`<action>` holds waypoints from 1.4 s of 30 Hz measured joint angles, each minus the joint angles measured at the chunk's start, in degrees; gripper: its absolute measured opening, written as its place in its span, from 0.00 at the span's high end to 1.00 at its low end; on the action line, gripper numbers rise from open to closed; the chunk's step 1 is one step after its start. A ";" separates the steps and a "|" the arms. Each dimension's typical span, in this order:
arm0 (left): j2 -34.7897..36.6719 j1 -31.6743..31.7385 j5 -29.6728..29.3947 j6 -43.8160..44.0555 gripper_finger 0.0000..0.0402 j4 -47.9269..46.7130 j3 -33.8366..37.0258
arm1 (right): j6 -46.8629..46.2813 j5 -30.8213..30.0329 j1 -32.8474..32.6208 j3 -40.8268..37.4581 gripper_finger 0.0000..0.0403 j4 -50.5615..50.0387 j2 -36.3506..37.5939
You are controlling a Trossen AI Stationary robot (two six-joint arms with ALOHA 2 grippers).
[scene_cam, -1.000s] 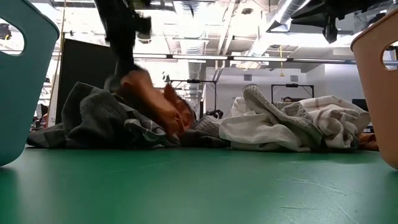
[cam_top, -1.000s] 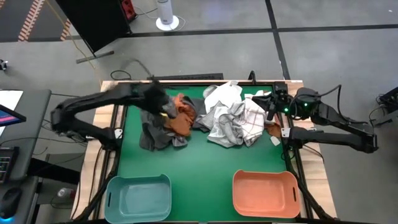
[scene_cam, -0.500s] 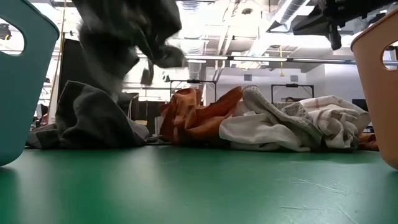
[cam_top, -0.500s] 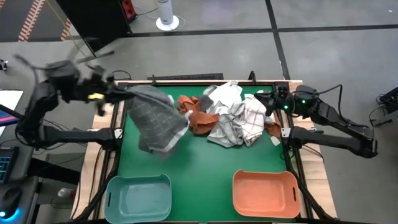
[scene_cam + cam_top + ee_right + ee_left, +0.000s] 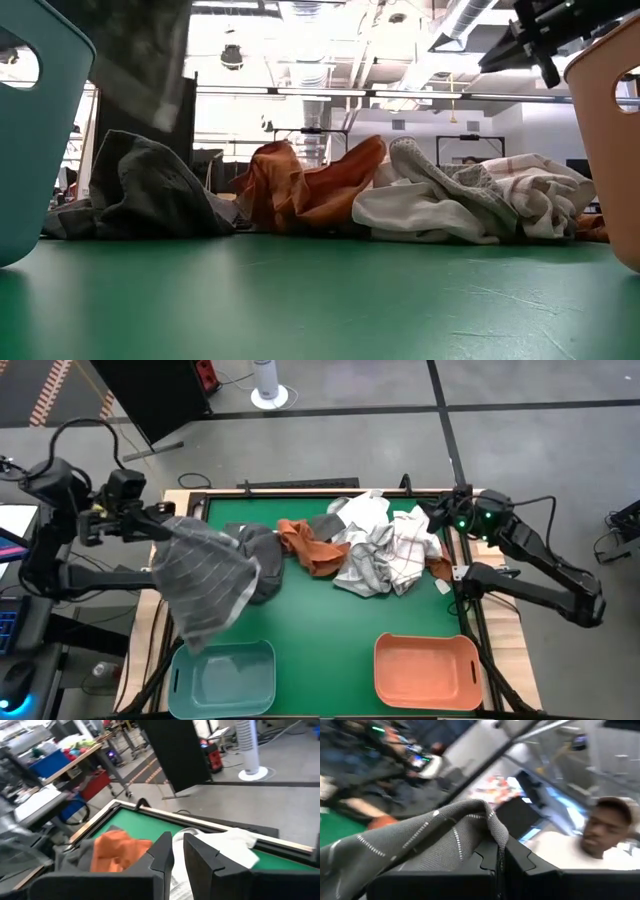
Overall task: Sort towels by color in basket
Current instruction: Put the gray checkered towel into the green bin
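Transfer in hand: left claw, pressed together on a corner of the dark grey towel, holds it aloft, cloth draping below toward the teal basket. Advisable to centre the hanging cloth over that basket before release. Right claw waits beside the pile, fingers narrowly apart, empty.

Floor: grey concrete, crossed by dark seam lines.
Table: green mat in a wooden frame.
Panel: black board standing beyond the table's far left corner.
Fan: white tower fan on the floor behind the table.
Ceiling: exposed ducts and pipes, bright overhead light.
Desk: keyboard at the left edge.
Benches: cluttered worktables behind; contents unclear, perhaps bins.
Person: someone in a cap, blurred.
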State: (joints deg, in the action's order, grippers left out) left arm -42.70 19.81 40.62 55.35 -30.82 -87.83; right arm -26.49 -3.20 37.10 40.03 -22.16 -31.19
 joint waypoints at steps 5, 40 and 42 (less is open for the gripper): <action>-0.08 -2.34 1.17 8.45 1.00 12.16 0.00 | 0.01 0.02 3.28 0.04 0.81 -1.65 -1.64; -15.48 -36.21 16.20 19.72 1.00 -15.27 0.04 | -0.03 0.26 11.13 0.04 0.81 -3.56 -9.78; -16.42 -39.26 14.86 22.46 1.00 -11.62 0.04 | -0.01 0.26 11.13 0.04 0.81 -3.53 -9.78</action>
State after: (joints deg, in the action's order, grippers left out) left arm -59.12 -19.45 55.48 77.82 -42.44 -87.79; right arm -26.50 -2.94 48.23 40.07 -25.69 -40.97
